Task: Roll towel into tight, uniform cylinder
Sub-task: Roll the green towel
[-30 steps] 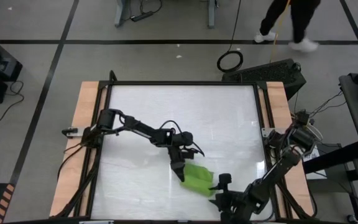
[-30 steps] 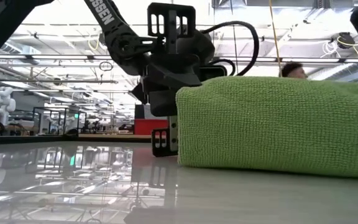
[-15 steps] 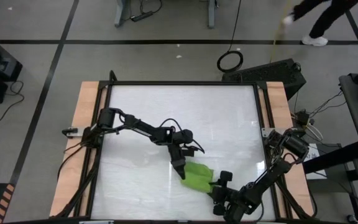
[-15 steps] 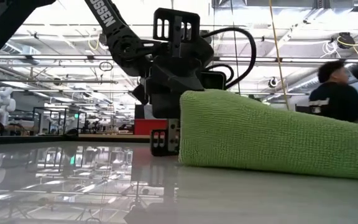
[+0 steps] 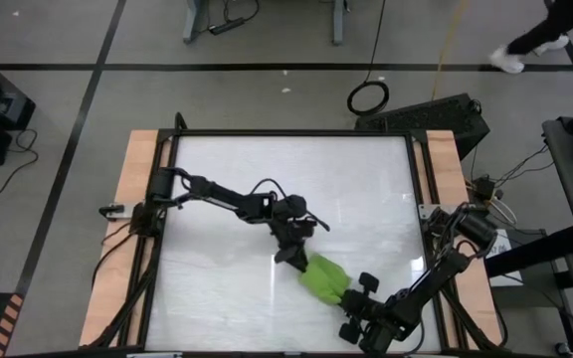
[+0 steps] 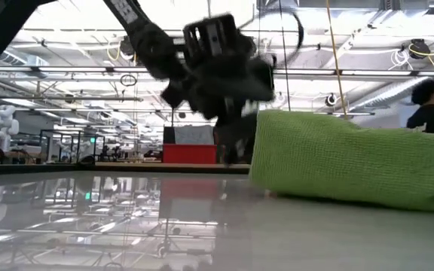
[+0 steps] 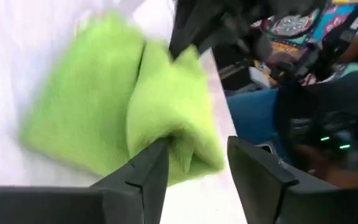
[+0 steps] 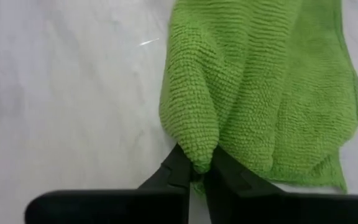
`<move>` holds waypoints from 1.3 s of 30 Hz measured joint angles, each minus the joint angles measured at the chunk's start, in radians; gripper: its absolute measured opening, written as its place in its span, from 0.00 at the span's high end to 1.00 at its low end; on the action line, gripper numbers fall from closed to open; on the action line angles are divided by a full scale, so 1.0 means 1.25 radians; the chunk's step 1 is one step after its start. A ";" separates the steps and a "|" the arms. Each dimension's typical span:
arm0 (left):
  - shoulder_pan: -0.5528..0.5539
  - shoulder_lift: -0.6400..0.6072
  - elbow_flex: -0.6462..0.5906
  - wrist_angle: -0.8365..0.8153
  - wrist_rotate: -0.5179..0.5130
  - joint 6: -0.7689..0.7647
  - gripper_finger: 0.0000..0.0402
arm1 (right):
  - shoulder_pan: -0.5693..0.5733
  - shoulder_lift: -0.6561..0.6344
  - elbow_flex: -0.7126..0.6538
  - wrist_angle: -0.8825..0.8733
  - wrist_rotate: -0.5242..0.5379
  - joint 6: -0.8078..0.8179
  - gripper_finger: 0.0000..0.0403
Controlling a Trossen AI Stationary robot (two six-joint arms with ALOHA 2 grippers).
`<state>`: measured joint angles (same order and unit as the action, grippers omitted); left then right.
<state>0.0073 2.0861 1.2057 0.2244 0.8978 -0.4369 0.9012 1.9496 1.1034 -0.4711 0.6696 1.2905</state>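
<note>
Since a second ago I'm seeing the towel (image 5: 322, 276) bunching narrower near the table's (image 5: 227, 169) front edge; the right gripper (image 8: 194, 168) is pinching its fold, the left gripper (image 7: 194, 163) beside it half-open, risking a lopsided roll.

left arm (image 5: 222, 195): dark, slim, jointed links; a black cable loops over the wrist
right arm (image 5: 436, 278): dark links; chunky black joint housing near the base, cables trailing beside it
left gripper (image 7: 194, 165): two dark grey, flat, angular fingers (image 7: 148, 168) with bevelled edges
right gripper (image 8: 194, 171): two narrow, matte black fingers tapering to tips
wrist block (image 6: 221, 64): black, boxy, slotted bracket on top
</note>
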 joint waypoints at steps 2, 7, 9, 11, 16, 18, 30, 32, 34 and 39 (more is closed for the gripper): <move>0.000 -0.035 0.002 -0.030 -0.027 0.069 0.58 | -0.001 -0.009 0.000 -0.004 -0.009 0.009 0.95; -0.025 -0.122 0.002 -0.127 -0.144 0.332 0.57 | 0.000 -0.039 -0.014 -0.004 -0.021 0.060 0.98; -0.057 -0.152 0.004 -0.155 -0.199 0.462 0.57 | 0.002 -0.054 -0.030 0.003 -0.021 0.095 0.99; -0.095 -0.168 0.004 -0.179 -0.270 0.571 0.57 | 0.003 -0.075 -0.052 0.028 -0.019 0.121 0.99; -0.167 -0.160 0.004 -0.156 -0.406 0.726 0.56 | 0.003 -0.138 -0.126 0.138 -0.019 0.170 0.99; -0.183 -0.148 0.005 -0.141 -0.465 0.740 0.53 | 0.003 -0.165 -0.159 0.180 -0.019 0.184 0.99; -0.189 -0.058 0.006 -0.048 -0.519 0.759 0.32 | 0.000 -0.259 -0.326 0.406 -0.061 0.342 0.98; -0.189 -0.035 0.022 -0.041 -0.535 0.755 0.32 | -0.001 -0.260 -0.330 0.420 -0.071 0.358 0.98; -0.190 -0.011 0.041 -0.045 -0.554 0.753 0.32 | -0.004 -0.260 -0.332 0.418 -0.089 0.371 0.98; -0.189 0.044 0.119 -0.078 -0.559 0.753 0.32 | -0.009 -0.260 -0.331 0.427 -0.143 0.384 0.97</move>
<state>-0.2295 2.1416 1.3542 0.1263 0.1990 0.5045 0.8894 1.6249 0.6891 0.0626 0.4911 1.7703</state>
